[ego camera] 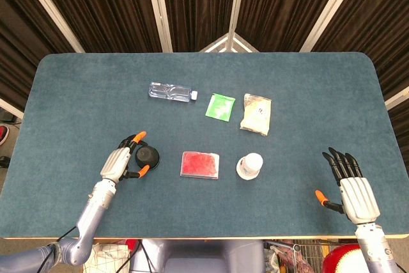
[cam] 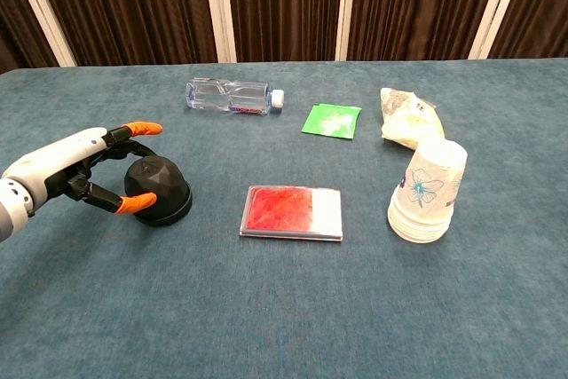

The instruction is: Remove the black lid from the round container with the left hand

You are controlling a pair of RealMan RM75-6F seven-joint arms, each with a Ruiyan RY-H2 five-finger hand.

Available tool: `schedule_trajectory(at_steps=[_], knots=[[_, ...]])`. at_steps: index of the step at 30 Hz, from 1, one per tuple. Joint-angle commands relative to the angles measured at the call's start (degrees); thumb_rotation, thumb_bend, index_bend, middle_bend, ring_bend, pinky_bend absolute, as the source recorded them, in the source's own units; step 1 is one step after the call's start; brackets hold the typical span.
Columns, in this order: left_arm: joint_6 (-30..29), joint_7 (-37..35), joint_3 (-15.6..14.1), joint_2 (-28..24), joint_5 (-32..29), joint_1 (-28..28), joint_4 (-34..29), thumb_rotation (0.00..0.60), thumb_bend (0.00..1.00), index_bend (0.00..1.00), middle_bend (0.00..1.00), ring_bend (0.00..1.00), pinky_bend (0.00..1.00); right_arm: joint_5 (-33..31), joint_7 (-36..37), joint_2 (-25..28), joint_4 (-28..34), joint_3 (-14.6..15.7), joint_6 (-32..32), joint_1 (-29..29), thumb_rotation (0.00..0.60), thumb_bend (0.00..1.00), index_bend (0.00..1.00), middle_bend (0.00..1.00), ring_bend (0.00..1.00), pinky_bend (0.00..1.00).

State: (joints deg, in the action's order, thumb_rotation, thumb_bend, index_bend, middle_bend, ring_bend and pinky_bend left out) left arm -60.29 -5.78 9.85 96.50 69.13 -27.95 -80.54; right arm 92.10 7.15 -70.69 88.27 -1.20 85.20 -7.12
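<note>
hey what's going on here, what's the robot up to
The robot's left hand is reaching around the black lid of a round container on the blue table, fingers spread on either side of it; a firm grip isn't clear yet, and the lid is still on. The right hand rests open at the table's other end, holding nothing.
</note>
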Motion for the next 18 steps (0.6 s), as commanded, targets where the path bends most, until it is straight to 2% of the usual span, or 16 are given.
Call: schedule_trajectory(at_steps=[1,5,11,18], knots=[[-0.5,0.2,0.3,0.3,-0.1,0.1,0.1,0.600,0.59,0.05,0.37,0.00,0.00,0.0,0.1,0.0,0.0,0.1,-0.2,-0.1,0.600,0.29,0.07,0.02,0.07,0.01],[-1.4,0.3,0.9,0.2,-0.4,0.3,-0.9,0.600,0.60,0.06,0.39,0.00,0.00,-0.2,0.0,-0.3,-0.3,0.1,-0.3,-0.1,0.600,0.29,0.07,0.02,0.07,0.01],[-1.5,-0.2,2.2,-2.8,0.1,0.0,-8.2,0.600,0.60,0.07,0.39,0.00,0.00,-0.1,-0.6,-0.3,0.0,0.1,-0.3,-0.1,0.600,0.29,0.07,0.02,0.07,0.01],[-2.1,2.6,3.6,-3.7,-0.8,-0.9,-13.2,0.600,0.60,0.07,0.39,0.00,0.00,-0.1,-0.5,-0.2,0.0,0.0,-0.2,-0.1,0.600,0.29,0.07,0.02,0.07,0.01]])
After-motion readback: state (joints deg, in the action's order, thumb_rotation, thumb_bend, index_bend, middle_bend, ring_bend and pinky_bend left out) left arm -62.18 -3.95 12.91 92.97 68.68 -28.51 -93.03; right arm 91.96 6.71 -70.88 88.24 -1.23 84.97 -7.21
